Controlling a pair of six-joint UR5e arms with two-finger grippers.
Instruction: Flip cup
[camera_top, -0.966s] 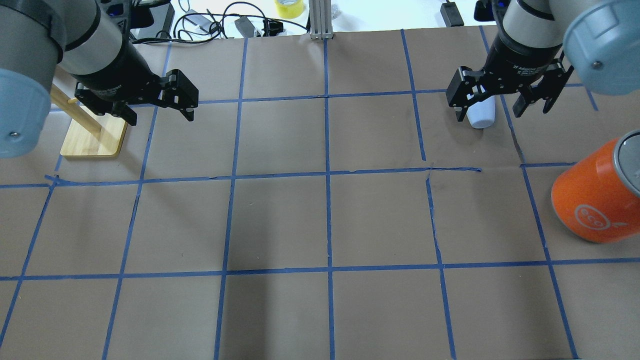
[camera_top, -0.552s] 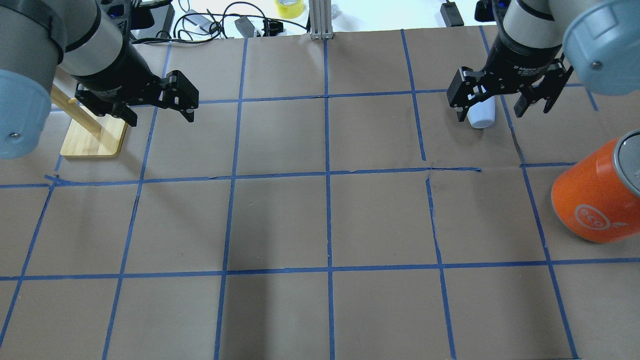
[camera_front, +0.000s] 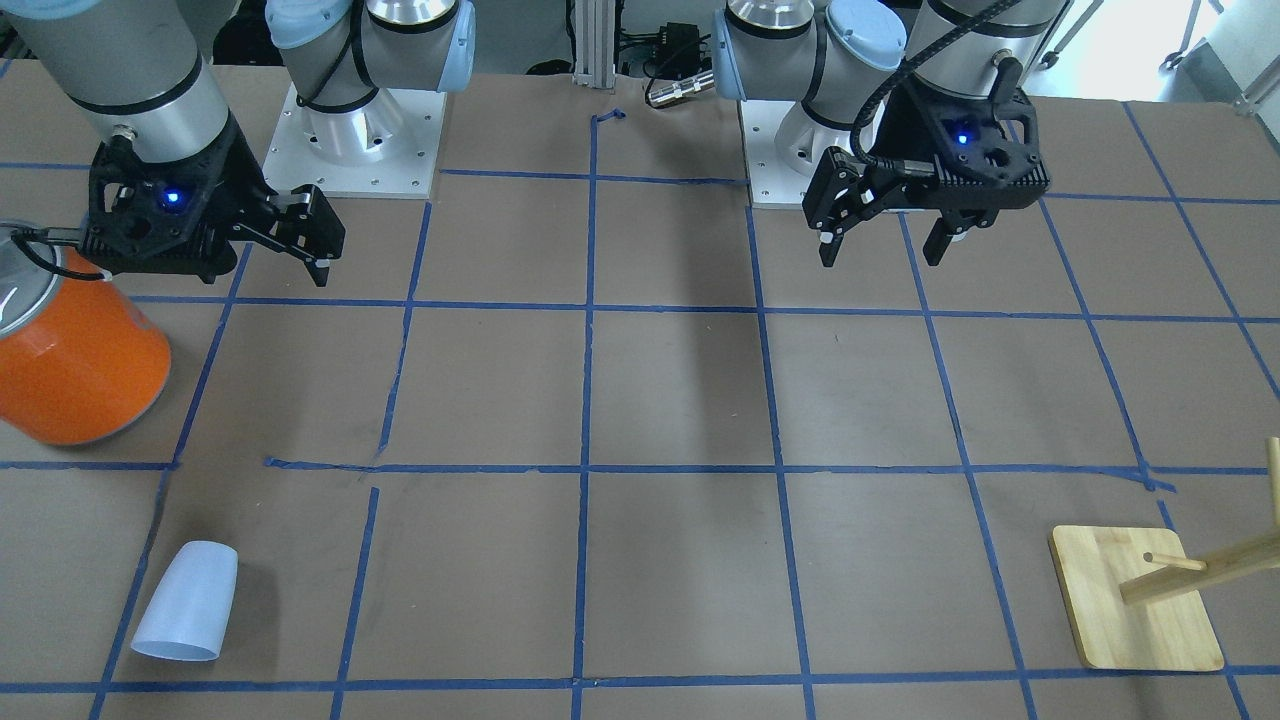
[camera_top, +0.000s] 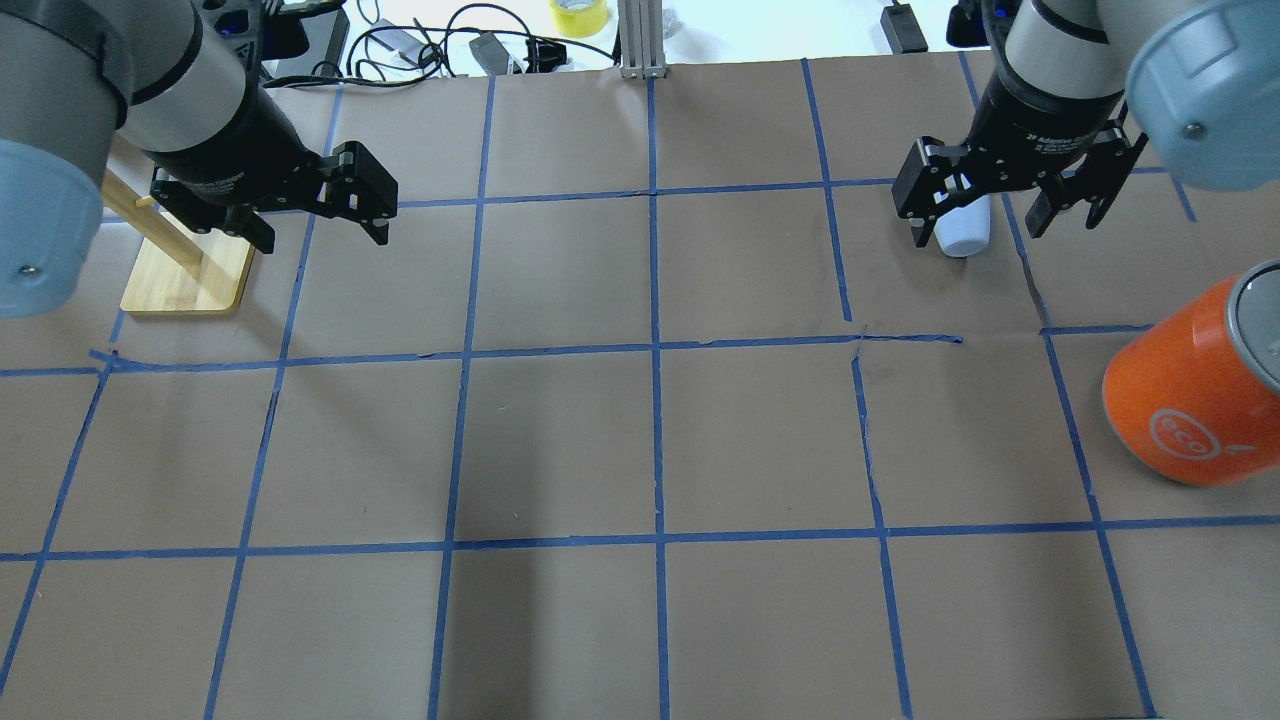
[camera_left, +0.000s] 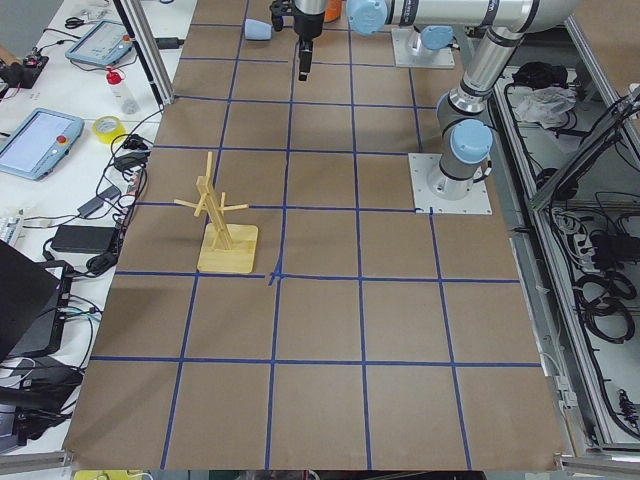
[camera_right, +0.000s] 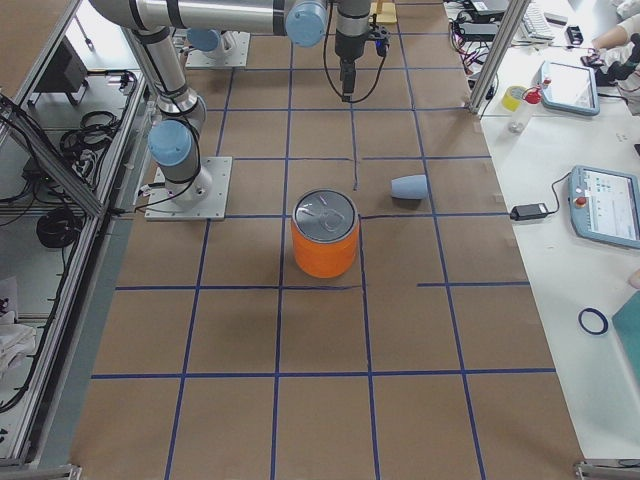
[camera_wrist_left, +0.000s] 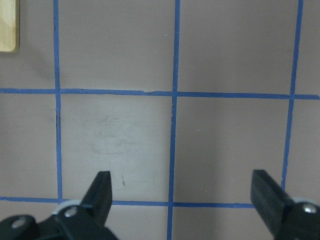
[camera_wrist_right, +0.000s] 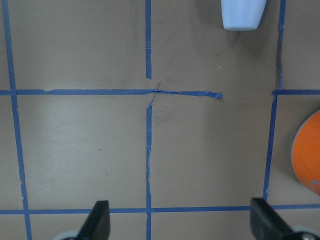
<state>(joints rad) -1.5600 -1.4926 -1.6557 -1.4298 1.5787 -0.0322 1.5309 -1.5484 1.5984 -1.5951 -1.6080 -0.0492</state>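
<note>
Lying sideways by the bench's edge opposite the robot, the cup sits untouched; left gripper and right gripper gape wide.

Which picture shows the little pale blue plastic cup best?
The front-facing view: the small pale blue plastic cup lies whole on its side. Overhead, the right claw partly hides it; the right wrist view crops it; side views show it tiny.

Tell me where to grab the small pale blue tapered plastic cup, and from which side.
The small pale blue tapered plastic cup lies on its side, wide rim pointing away from the robot. Probably best: come straight down with the open right gripper and pinch across the mid-body wall, fingers either side of its long axis.
</note>
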